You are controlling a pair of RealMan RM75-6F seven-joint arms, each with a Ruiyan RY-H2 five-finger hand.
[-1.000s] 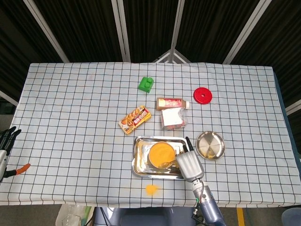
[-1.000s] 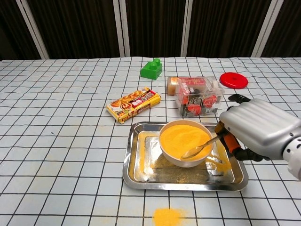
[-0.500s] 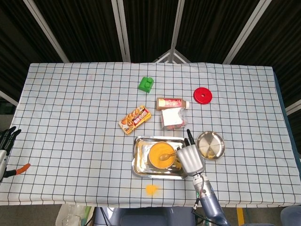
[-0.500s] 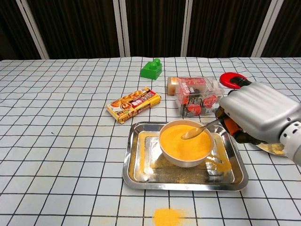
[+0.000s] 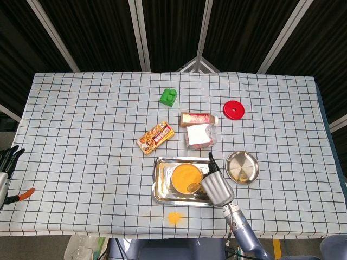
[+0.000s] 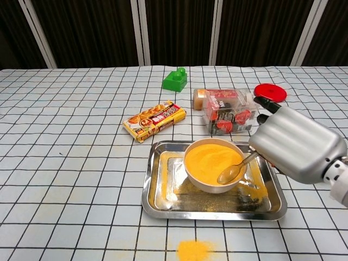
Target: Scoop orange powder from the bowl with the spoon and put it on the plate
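A white bowl point(image 6: 213, 163) point(image 5: 185, 176) full of orange powder stands in a steel tray point(image 6: 163, 198) point(image 5: 159, 184). My right hand point(image 6: 296, 144) point(image 5: 217, 187) holds a metal spoon point(image 6: 232, 171) point(image 5: 193, 187) whose scoop lies at the bowl's near right rim. The round steel plate point(image 5: 242, 167) lies right of the tray; in the chest view my right hand hides it. My left hand point(image 5: 6, 160) hangs at the far left table edge with fingers apart and nothing in it.
Spilled orange powder point(image 6: 194, 250) point(image 5: 174, 217) lies in front of the tray. Behind the tray are a snack packet point(image 6: 154, 120), a clear box of red items point(image 6: 228, 112), a green block point(image 6: 175, 79) and a red lid point(image 6: 270, 92). My left hand's orange thumb shows at the left edge.
The spoon's scoop went from the bowl's near rim up over the middle of the powder, then dropped back to the near right rim. My right hand shifted left with it.
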